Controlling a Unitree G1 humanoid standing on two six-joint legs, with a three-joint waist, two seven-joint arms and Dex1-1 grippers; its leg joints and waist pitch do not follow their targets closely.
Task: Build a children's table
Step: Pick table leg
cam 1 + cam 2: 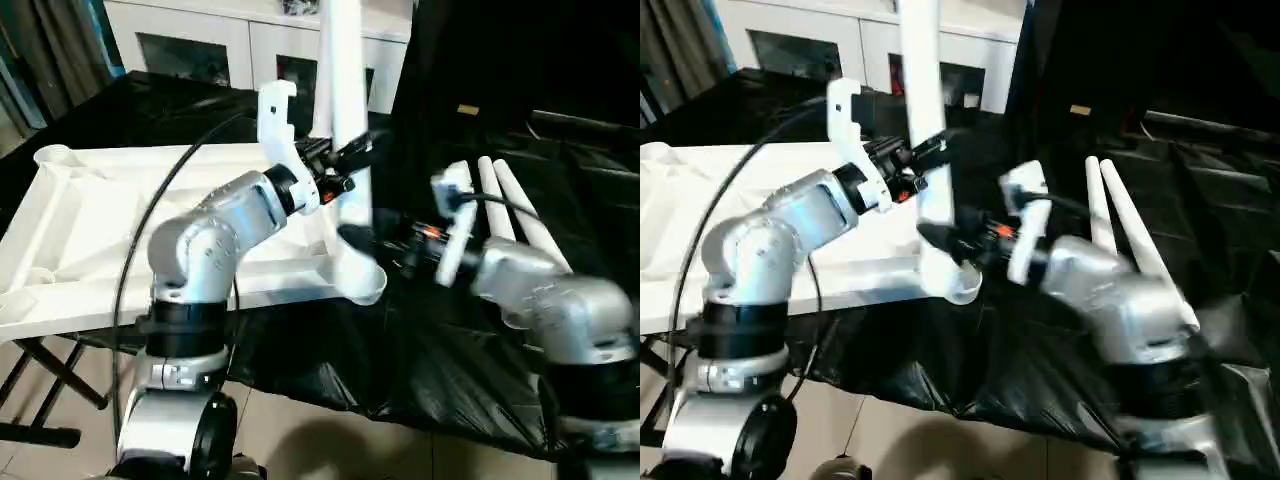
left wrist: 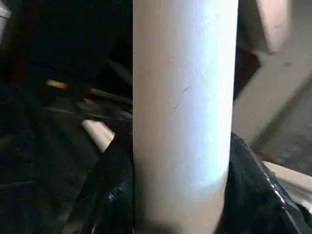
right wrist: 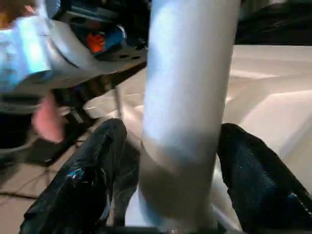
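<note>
The children's table top (image 1: 120,200) lies upside down, ribs up, on a black-covered surface. One white tube leg (image 1: 342,90) is held upright at its near right corner socket (image 1: 362,282). My left gripper (image 1: 350,158) is shut on this leg partway up; in the left wrist view both black fingers (image 2: 114,185) press the tube (image 2: 183,107). Lower on the same leg, just above the socket, is my right gripper (image 1: 360,240). Its fingers (image 3: 87,180) stand on either side of the tube (image 3: 187,97), with a gap on one side.
Two spare white legs (image 1: 515,210) lie side by side on the black cloth (image 1: 330,350) to the right. A white cabinet with glass doors (image 1: 200,45) stands behind. A black cable (image 1: 150,220) loops over my left arm. The cloth's near edge hangs over the floor.
</note>
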